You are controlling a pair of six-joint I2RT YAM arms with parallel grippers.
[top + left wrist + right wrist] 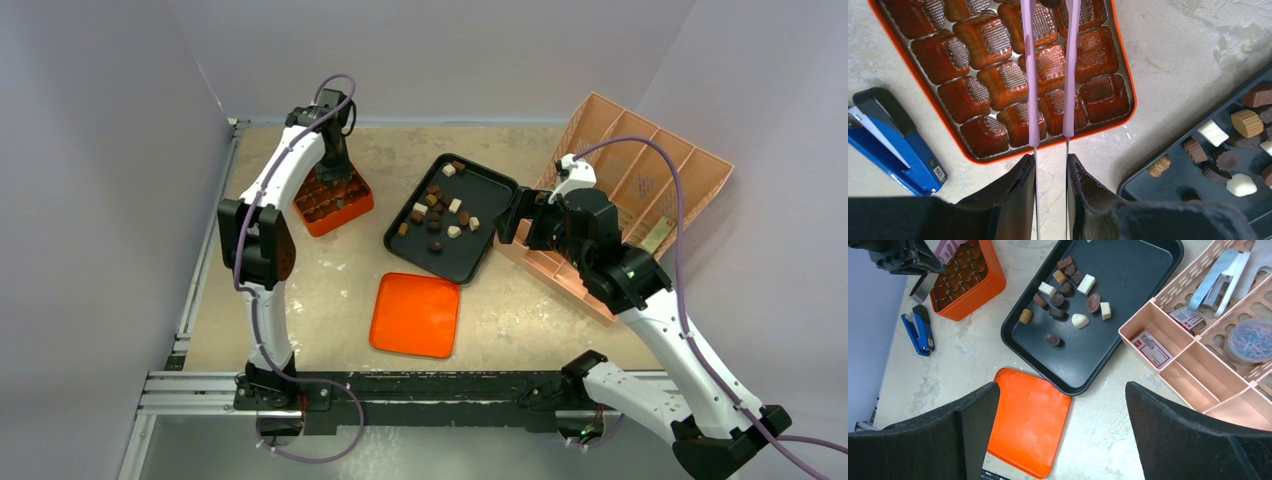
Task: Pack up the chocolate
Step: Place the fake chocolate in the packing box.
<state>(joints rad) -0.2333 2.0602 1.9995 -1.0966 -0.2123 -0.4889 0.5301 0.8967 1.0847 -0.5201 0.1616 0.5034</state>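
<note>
Unable to identify the dark scrap (pixel 1050 2) between the pink tips (pixel 1029 50) of the left gripper (pixel 1050 162), cropped at 12 o'clock by the wrist view's edge. Found the orange box (pixel 985 137) cropped at 12 o'clock, the black tray (pixel 1158 200) at 4 o'clock, the blue stapler (pixel 898 145) at 9 o'clock. From above, able to resolve some shapes of the chocolate (pixel 455 205).

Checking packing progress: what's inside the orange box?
The orange box shows only empty moulded cups. The left gripper hides some cups, so their contents cannot be seen.
</note>
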